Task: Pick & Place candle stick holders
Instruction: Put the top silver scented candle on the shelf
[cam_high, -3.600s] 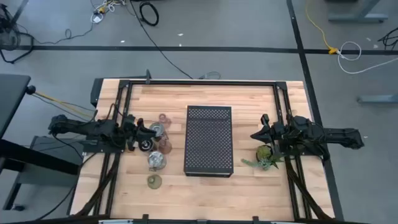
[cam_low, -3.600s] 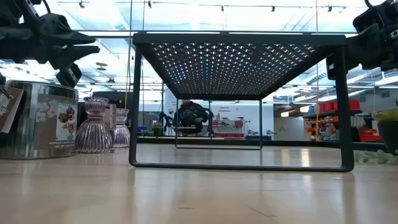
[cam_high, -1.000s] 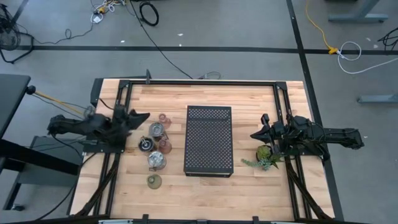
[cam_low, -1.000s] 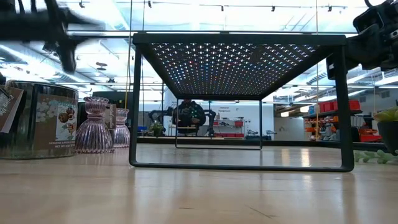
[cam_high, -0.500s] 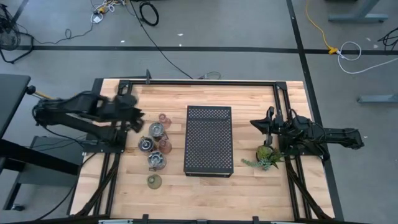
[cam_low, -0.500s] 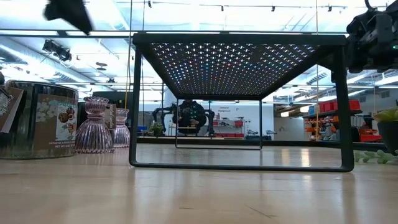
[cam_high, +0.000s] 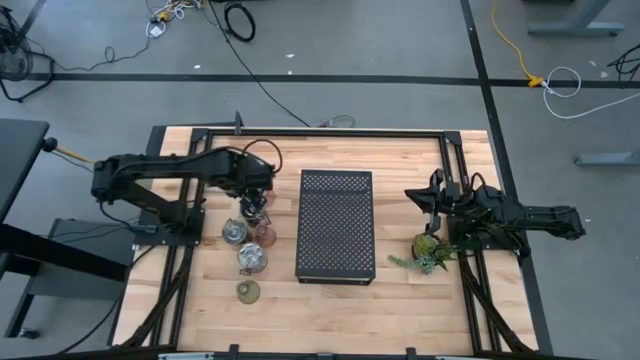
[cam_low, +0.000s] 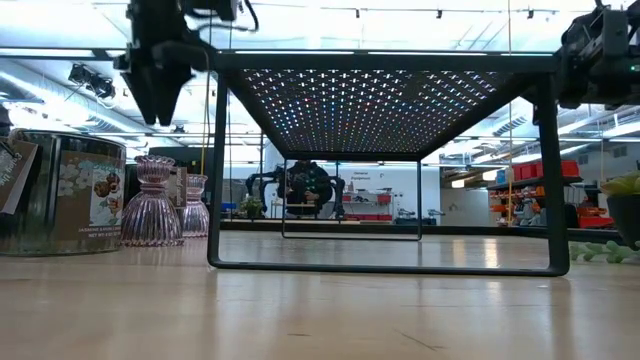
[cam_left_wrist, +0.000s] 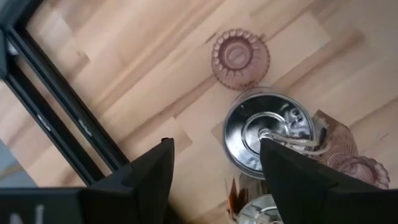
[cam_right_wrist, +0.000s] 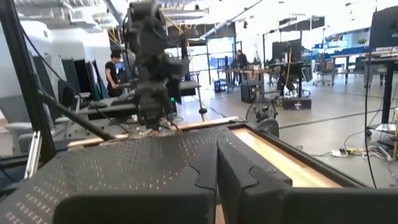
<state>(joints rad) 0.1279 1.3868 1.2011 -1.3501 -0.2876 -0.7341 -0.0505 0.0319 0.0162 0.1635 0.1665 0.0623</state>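
Several small round glass holders stand in a cluster on the table's left half. Three are silvery (cam_high: 252, 207) (cam_high: 233, 231) (cam_high: 251, 258), two pinkish (cam_high: 265, 235) (cam_left_wrist: 239, 57) and one olive (cam_high: 247, 291). My left gripper (cam_high: 258, 188) is open and points down above the far end of the cluster. In the left wrist view (cam_left_wrist: 216, 146) a silvery holder (cam_left_wrist: 267, 130) and a pink one lie below its fingers. It touches nothing. My right gripper (cam_high: 425, 197) is shut and empty at the table's right, beside the potted plant (cam_high: 428, 250).
A black perforated metal stand (cam_high: 336, 226) stands at the table's middle, between the holders and my right arm. A black frame (cam_high: 320, 133) runs around the table's edges. Bare wood lies near the front edge and behind the stand.
My left arm has risen from the table's left edge and swung toward the right and far side. It now stands over the far end of the holder cluster, its gripper turned to point down. My right gripper has shifted slightly toward the far edge. The holders have not moved.
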